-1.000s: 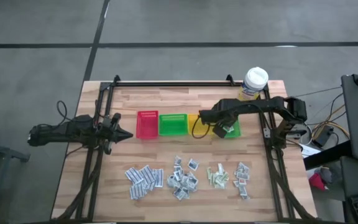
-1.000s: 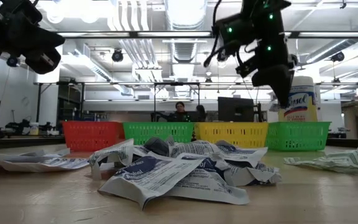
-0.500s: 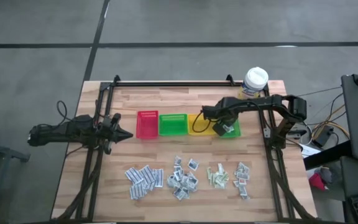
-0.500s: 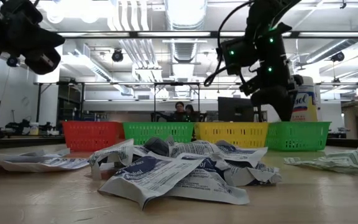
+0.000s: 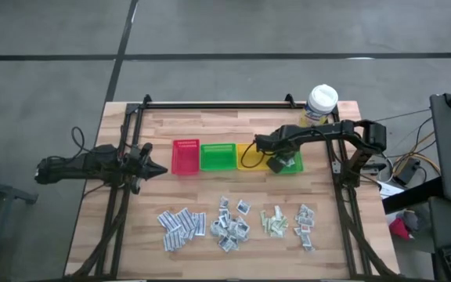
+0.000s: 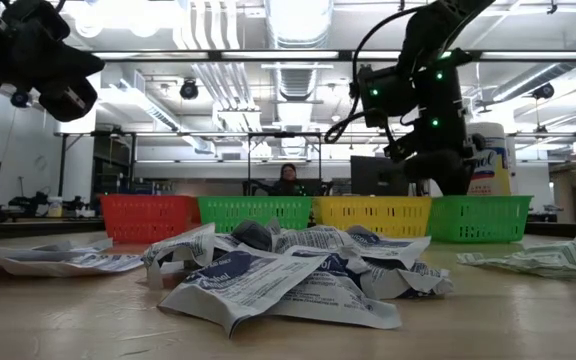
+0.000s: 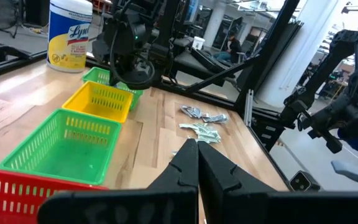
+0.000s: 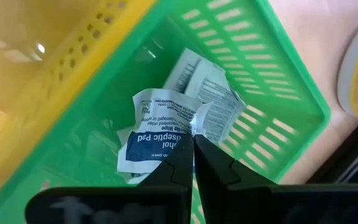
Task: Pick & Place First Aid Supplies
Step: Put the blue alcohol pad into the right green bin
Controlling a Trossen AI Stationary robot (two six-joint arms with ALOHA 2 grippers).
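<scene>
Over the right green bin (image 5: 290, 164), right end effector (image 8: 193, 142) pinches a sachet (image 8: 157, 140).

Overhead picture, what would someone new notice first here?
Probably the bright row of bins across the table's middle: red bin, green bin, yellow bin and a second green bin, with the right gripper shut on a white-blue sachet over that last one. Next, the heaps of sachets along the near edge.

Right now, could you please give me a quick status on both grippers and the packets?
Right gripper shut on a white-blue packet, over the far-right green bin. Left gripper shut, empty, beside the red bin. Packet piles wait up front.
</scene>
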